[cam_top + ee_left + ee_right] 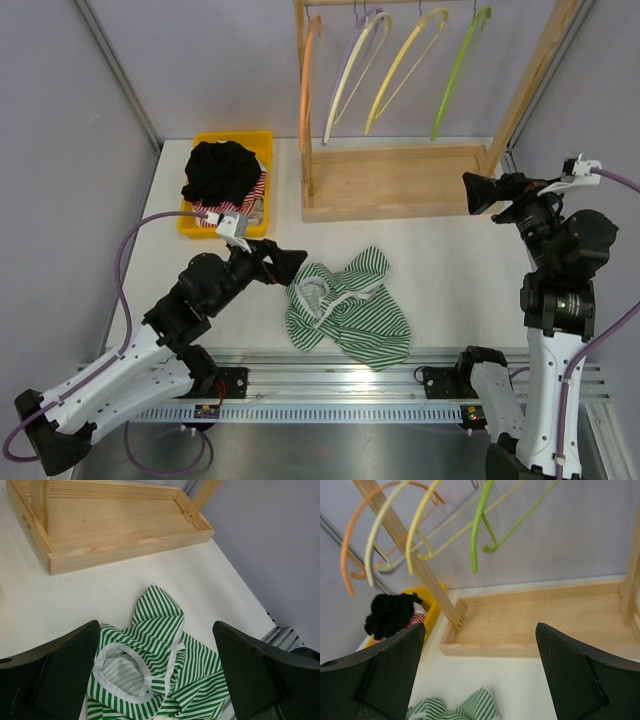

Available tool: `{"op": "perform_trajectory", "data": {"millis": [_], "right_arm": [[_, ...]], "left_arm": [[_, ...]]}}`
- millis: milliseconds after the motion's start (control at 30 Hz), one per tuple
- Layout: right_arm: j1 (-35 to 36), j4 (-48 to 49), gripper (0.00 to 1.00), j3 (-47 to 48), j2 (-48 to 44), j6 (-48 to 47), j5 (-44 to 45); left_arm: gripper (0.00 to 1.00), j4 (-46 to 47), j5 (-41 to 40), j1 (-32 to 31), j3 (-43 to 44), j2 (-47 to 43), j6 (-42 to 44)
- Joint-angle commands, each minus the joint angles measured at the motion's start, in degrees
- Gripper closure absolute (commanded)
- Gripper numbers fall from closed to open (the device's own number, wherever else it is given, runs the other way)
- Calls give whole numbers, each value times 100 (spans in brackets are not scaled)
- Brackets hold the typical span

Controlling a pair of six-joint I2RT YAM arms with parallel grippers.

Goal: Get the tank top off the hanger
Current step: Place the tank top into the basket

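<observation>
The top (348, 305) lay in a heap on the table (450, 262), off the hangers (304, 80), and both the left claw (283, 267) and right claw (478, 193) were wide apart, holding nothing.

The tank top (345, 310), lower middle of the overhead view, is thin, soft cloth in green and white stripes. It is matt and crumpled, with a smooth white binding round its openings. The table (450, 260) under it is a smooth, matt white surface. The rack (395, 182), upper middle, is pale bare wood with the grain showing and hardly any sheen. The hangers (476, 530) on it look like smooth plastic with a slight gloss. The bin (258, 140) at upper left is shiny yellow plastic, and the black cloth (222, 168) in it looks dull and soft. The fingers (55, 675) of the left gripper (156, 627) and of the right gripper (481, 627) are matt black, plastic by the look. The rail (330, 372) along the bottom is ribbed bare metal.
</observation>
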Motion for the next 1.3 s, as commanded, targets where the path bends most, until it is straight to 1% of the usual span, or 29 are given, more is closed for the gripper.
{"op": "perform_trajectory", "data": {"millis": [0,100,133,167,200,233,367,433,467,567,600,633,700,767,800,900,967,1033,1100,1267], "right_arm": [[134,-632,0,-477,-395,-818,396],[204,-1063,1,-908,-510,-1003,852],[248,-1117,1,-1118,-493,-986,1237],[292,-1196,0,-1146,-441,-960,1380],[423,-1362,0,-1112,-379,-951,1521],[494,-1425,1,-1094,-257,-951,1948],[758,-1768,1,-962,-36,-986,2821],[828,-1821,0,-953,-36,-986,2902],[837,-1821,0,-953,-44,-995,2928],[846,-1900,0,-909,-36,-1012,2990],[846,-1909,1,-909,-36,-1004,2990],[846,-1900,0,-909,-44,-1012,2981],[846,-1900,1,-918,-62,-995,2955],[846,-1900,1,-927,-71,-986,2937],[846,-1900,1,-944,-88,-968,2937],[846,-1909,1,-936,-115,-968,2937],[846,-1926,1,-935,-115,-968,2954],[846,-1918,1,-944,-132,-977,2937],[846,-1918,0,-944,-141,-959,2937],[846,-1900,0,-962,-203,-951,2928]], "left_arm": [[1,-10,-365,-25,268,75,245],[1,-141,-681,-201,321,181,341],[1,-177,-943,-358,330,268,376],[1,-212,-1085,-464,338,312,446],[1,-265,-1417,-578,347,356,473],[1,-300,-1577,-788,347,400,500],[1,-353,-2149,-1185,338,821,561],[1,-353,-2499,-1404,338,1050,605],[1,-336,-2597,-1484,338,1356,649],[1,-230,-2852,-1765,435,1876,667],[1,-212,-2940,-1835,479,2269,649],[1,-212,-3063,-1958,505,2429,614],[1,-64,-3090,-2064,514,2894,570],[1,156,-2950,-2170,453,3142,518],[1,427,-2767,-2222,383,3334,500],[1,771,-2607,-2258,338,3660,403],[1,921,-2405,-2275,286,3932,342],[1,1263,-2142,-2302,181,4083,298],[1,1300,-2088,-2302,206,4355,210],[1,1036,-2027,-2328,391,5005,-115]]}}
